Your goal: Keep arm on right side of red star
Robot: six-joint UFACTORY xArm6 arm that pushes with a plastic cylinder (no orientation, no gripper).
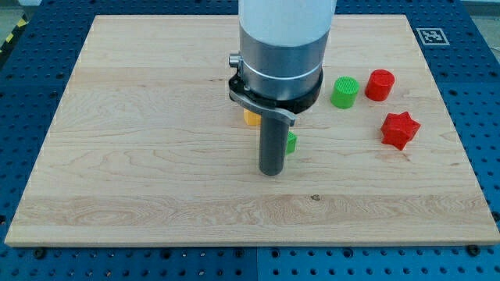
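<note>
Resting well left of red star [400, 129], my tip [271, 172] touches small green block [291, 142]; no gripper fingers, nothing held.

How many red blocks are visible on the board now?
2: a red cylinder near the view's upper right and, just below it, a red star. The arm might hide others.

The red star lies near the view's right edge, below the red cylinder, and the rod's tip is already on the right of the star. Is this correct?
Not quite. In the camera view my tip is on the view's left of the red star, near the board's middle. The rest holds: the star lies near the view's right edge, below the red cylinder.
</note>
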